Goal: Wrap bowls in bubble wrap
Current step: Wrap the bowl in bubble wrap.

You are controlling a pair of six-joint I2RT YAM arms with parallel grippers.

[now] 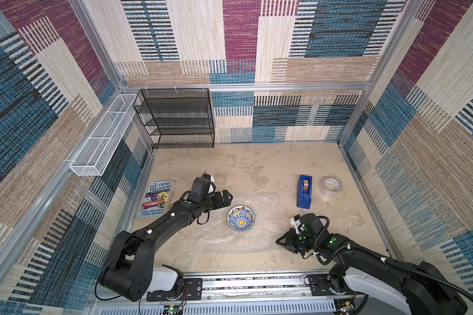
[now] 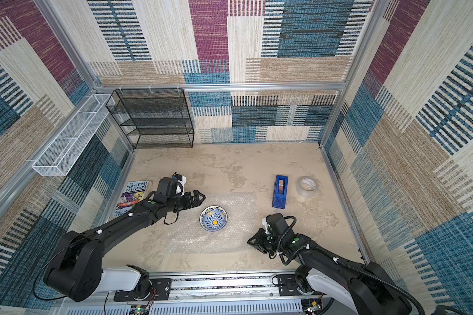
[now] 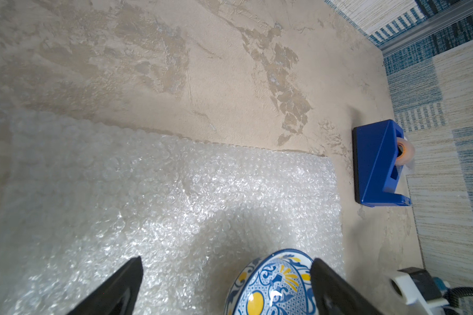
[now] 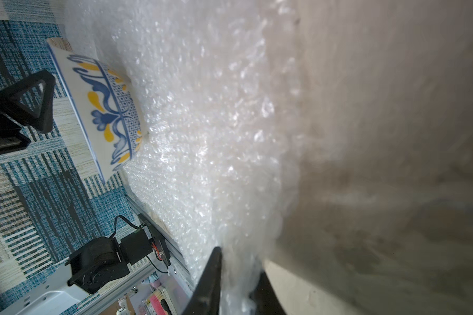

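Note:
The bowl point(image 1: 241, 218) point(image 2: 213, 218), white with a blue floral pattern and a yellow centre dot, sits upright on the bubble wrap point(image 1: 268, 215) point(image 2: 186, 237), which lies flat on the beige table. My left gripper point(image 1: 225, 200) point(image 3: 227, 260) hovers open just to the bowl's far left. In the left wrist view the bowl point(image 3: 273, 286) lies partly between the fingers, untouched. My right gripper point(image 1: 280, 241) point(image 4: 238, 264) is low at the sheet's near right edge. Its jaws are pinched on the bubble wrap point(image 4: 202, 122), which bunches up between them.
A blue tape dispenser point(image 1: 304, 195) and a clear tape roll point(image 1: 331, 186) stand right of the sheet. A book point(image 1: 155, 198) lies at the left wall. A black mesh shelf point(image 1: 178, 120) stands at the back left, with a white wire basket point(image 1: 104, 136) on the left wall.

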